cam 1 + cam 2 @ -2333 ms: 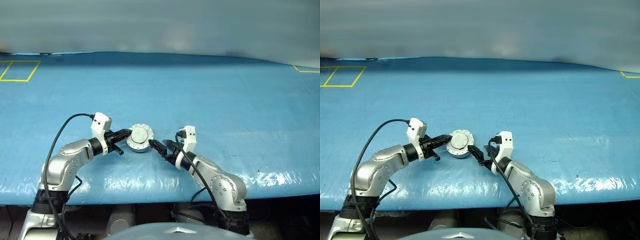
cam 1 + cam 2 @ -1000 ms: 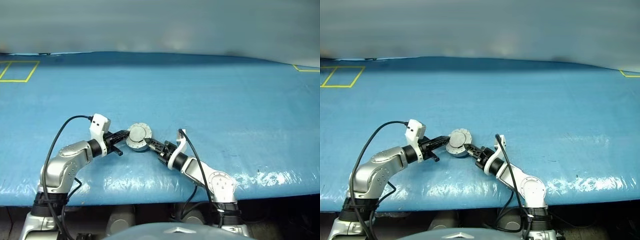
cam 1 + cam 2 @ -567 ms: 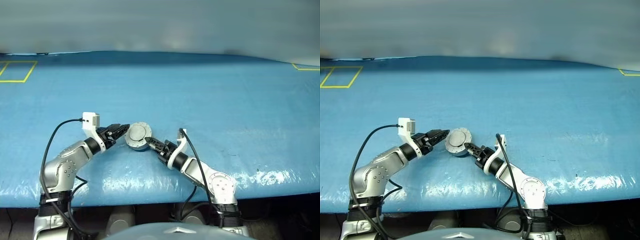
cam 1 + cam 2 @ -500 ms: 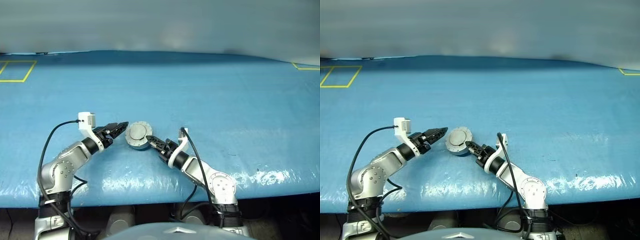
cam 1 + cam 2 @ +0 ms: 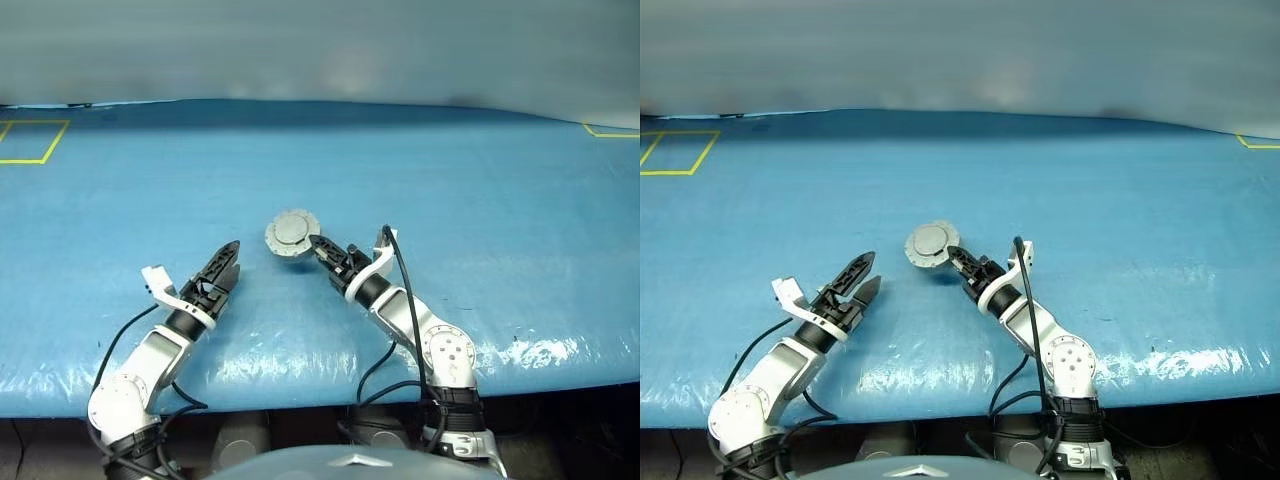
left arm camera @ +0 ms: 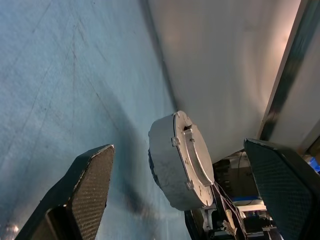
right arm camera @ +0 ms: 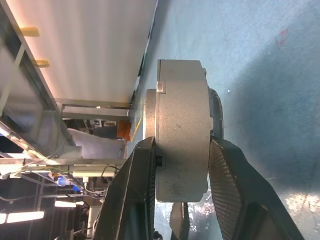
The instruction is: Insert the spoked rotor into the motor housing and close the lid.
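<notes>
Right wrist view: right pincer (image 7: 182, 170) clamps the motor housing (image 7: 181, 130), lid (image 5: 292, 231) closed, above the blue surface (image 5: 480, 190) — in the eye views, left pincer (image 5: 858, 280) gapes empty nearby. Next, I judge: handing it to the left pincer.

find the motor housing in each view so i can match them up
Left eye view: motor housing, centre, at the right tool.
Right eye view: just left of centre.
Left wrist view: edge-on between that tool's open fingers.
Right wrist view: clamped between the fingers.
Shared landmark: the blue table cover.
</notes>
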Motion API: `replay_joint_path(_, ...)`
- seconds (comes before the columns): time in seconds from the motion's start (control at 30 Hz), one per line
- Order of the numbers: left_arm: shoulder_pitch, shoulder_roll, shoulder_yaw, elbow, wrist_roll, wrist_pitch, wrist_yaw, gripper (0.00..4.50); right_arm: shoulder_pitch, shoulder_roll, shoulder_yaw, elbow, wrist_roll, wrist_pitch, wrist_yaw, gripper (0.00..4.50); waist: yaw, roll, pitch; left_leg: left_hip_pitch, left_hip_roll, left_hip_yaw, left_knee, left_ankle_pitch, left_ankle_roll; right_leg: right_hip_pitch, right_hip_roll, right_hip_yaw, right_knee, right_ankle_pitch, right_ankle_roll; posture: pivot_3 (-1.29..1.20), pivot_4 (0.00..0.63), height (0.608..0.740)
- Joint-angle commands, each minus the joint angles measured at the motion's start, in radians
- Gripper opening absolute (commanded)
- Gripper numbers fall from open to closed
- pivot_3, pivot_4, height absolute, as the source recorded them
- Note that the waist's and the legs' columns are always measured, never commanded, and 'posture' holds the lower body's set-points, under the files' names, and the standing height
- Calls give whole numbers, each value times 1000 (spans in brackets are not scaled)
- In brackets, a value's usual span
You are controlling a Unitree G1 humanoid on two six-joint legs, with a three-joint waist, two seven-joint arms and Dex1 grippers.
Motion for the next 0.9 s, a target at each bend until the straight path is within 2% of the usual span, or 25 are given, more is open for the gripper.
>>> replay_joint_path(0.03, 9, -21, -32, -43, -91, -28, 19, 4500, -48, 100, 35, -96, 68, -6, 16, 1163, 0, 0, 0, 0, 0, 0, 0, 0, 0, 0, 0, 0, 0, 0, 0, 0, 150, 740)
replay_joint_path(0.4, 25, -39, -131, -7, -117, -107, -51, 4500, 1, 87, 148, -154, 135, 14, -29, 1163, -1, 0, 0, 0, 0, 0, 0, 0, 0, 0, 0, 0, 0, 0, -1, 0, 150, 740)
replay_joint_path(0.8, -14, -53, -174, 72, -116, -154, -81, 4500, 26, 61, 185, -173, 172, 27, -45, 1163, -1, 0, 0, 0, 0, 0, 1, 0, 0, 0, 0, 0, 0, 0, -1, 0, 150, 740)
replay_joint_path(0.9, -10, -59, -173, 78, -128, -160, -69, 3560, 28, 56, 187, -175, 161, 23, -43, 1163, 0, 0, 0, 0, 0, 0, 1, 0, 0, 0, 0, 0, 0, 0, -1, 0, 150, 740)
